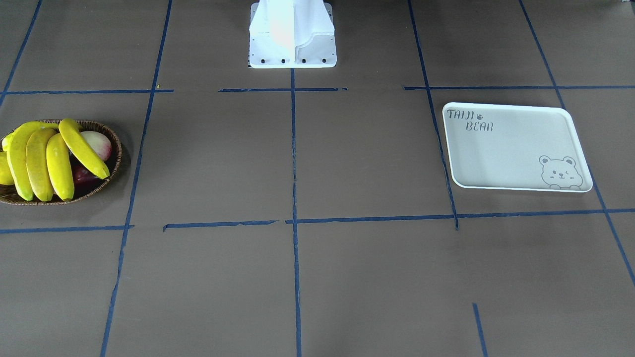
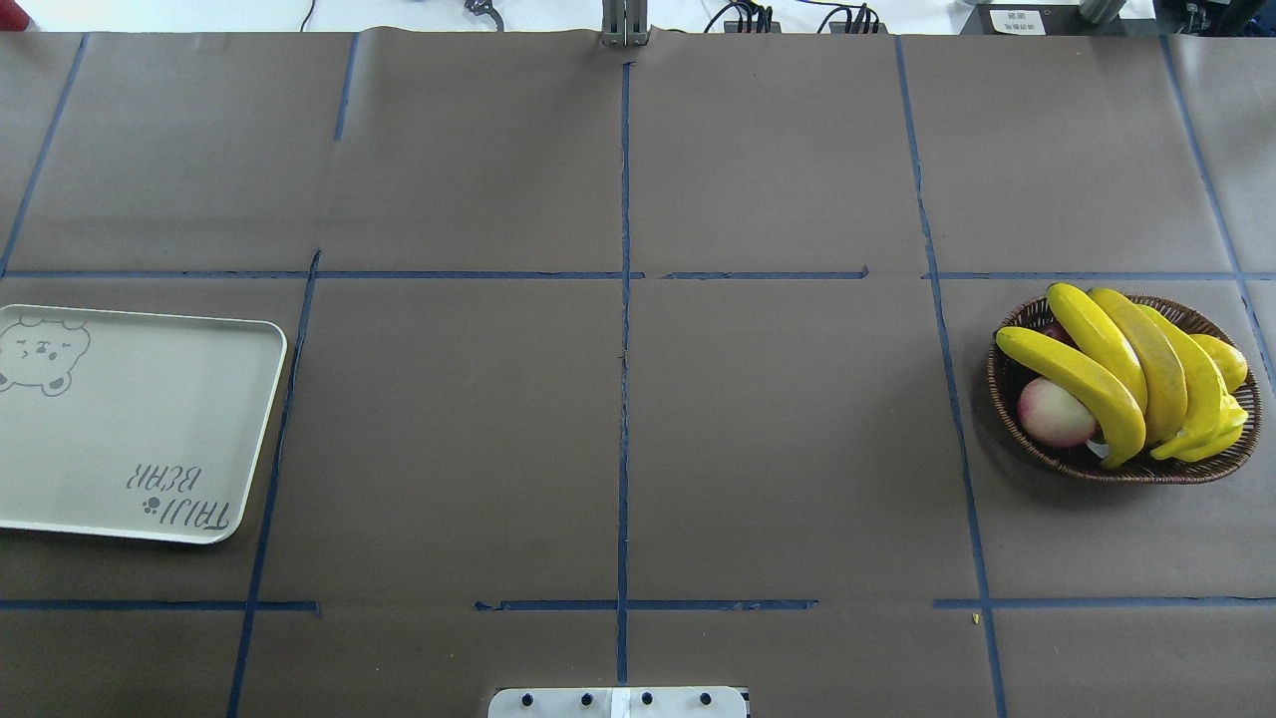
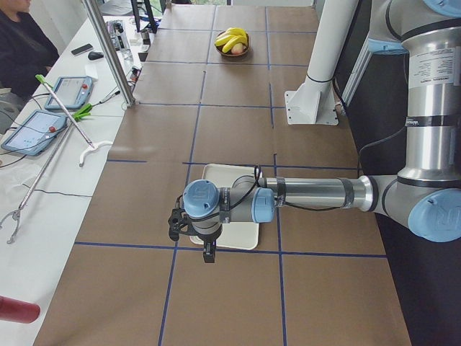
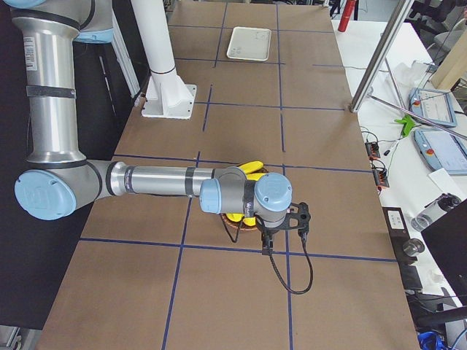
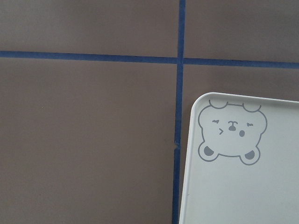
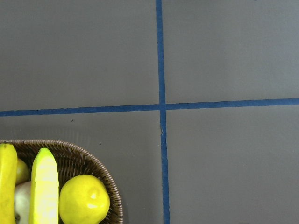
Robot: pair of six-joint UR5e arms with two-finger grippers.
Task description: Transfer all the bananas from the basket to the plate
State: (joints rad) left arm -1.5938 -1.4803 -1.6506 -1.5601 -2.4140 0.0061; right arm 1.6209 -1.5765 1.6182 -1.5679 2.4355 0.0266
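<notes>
Four yellow bananas (image 1: pixel 49 158) lie side by side across the dark wicker basket (image 1: pixel 116 148), also seen from overhead (image 2: pixel 1126 369) on the table's right side. The white bear plate (image 2: pixel 130 419) lies bare on the left side (image 1: pixel 511 148). My left gripper (image 3: pixel 207 249) hangs above the plate's outer end, seen only from the side. My right gripper (image 4: pixel 298 216) hovers beside the basket's outer end, also seen only from the side. Both are open. The wrist views show no fingers.
A pink peach (image 2: pixel 1052 411), a dark red fruit (image 1: pixel 84 174) and a yellow lemon (image 6: pixel 84 200) share the basket (image 2: pixel 1007 399). The white robot base (image 1: pixel 292 49) stands at the table's middle edge. Blue tape lines cross the brown table. Operator gear lies along the far side.
</notes>
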